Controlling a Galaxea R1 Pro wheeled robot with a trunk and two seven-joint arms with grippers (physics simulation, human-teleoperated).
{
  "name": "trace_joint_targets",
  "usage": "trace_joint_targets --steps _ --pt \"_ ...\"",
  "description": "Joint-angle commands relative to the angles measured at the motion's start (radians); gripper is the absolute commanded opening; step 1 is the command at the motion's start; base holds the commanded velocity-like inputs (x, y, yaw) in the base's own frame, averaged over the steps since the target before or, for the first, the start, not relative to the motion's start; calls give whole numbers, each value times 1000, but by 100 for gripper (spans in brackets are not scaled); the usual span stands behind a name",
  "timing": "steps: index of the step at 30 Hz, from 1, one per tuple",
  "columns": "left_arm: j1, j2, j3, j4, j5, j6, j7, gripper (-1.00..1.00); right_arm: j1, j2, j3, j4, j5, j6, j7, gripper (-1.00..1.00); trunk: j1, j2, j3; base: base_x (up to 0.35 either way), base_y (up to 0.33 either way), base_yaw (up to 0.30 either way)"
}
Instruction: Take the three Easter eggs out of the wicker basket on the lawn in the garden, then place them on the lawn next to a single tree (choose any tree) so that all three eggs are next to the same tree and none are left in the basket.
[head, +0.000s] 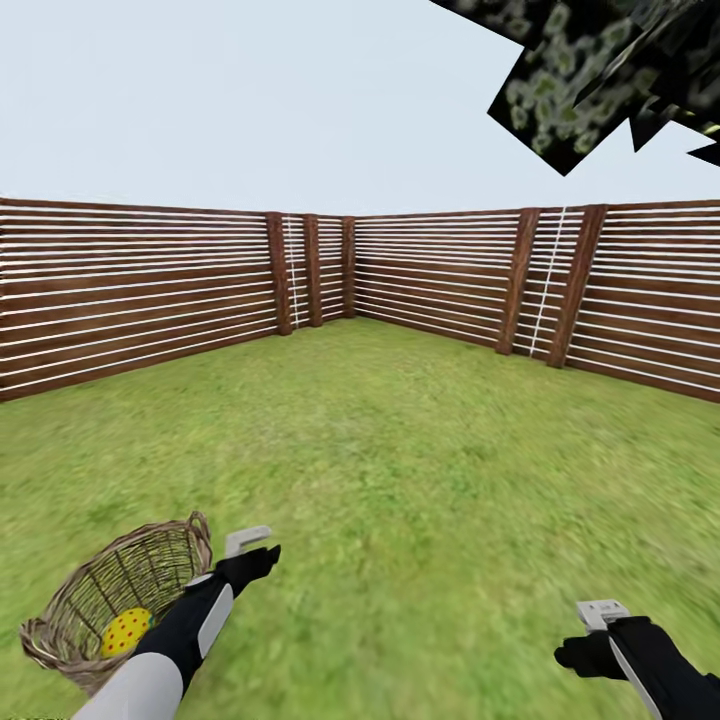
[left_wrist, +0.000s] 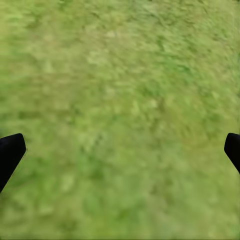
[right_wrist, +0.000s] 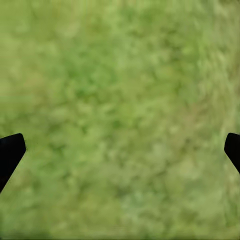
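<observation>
The wicker basket (head: 115, 600) sits on the lawn (head: 400, 460) at the lower left of the head view, standing upright. One yellow Easter egg (head: 126, 631) with red dots lies inside it, partly behind my left forearm. My left gripper (head: 258, 556) hovers just right of the basket rim; in the left wrist view its fingertips (left_wrist: 11, 152) stand wide apart over bare grass. My right gripper (head: 590, 650) hangs low at the right, its fingertips (right_wrist: 11, 152) also spread over grass. Dark tree foliage (head: 580, 80) overhangs the upper right; its trunk is out of view.
A brown slatted wooden fence (head: 420, 280) with posts encloses the lawn at the back and on both sides, meeting in a far corner. Open grass stretches from the grippers to the fence.
</observation>
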Motion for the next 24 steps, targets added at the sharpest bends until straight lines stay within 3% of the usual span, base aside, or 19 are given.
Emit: trace_joint_targets --steps 1,11,24 --pt "0 -1 8 -2 8 8 -7 100 0 1 -3 -2 9 4 8 100 -4 7 2 0 0 125" --pt "0 5 11 -7 10 8 -7 100 0 3 -3 -2 9 4 8 100 -42 77 33 0 0 157" --pt "0 3 9 -8 10 6 -7 100 0 4 -3 -2 9 4 8 100 -92 168 74 0 0 241"
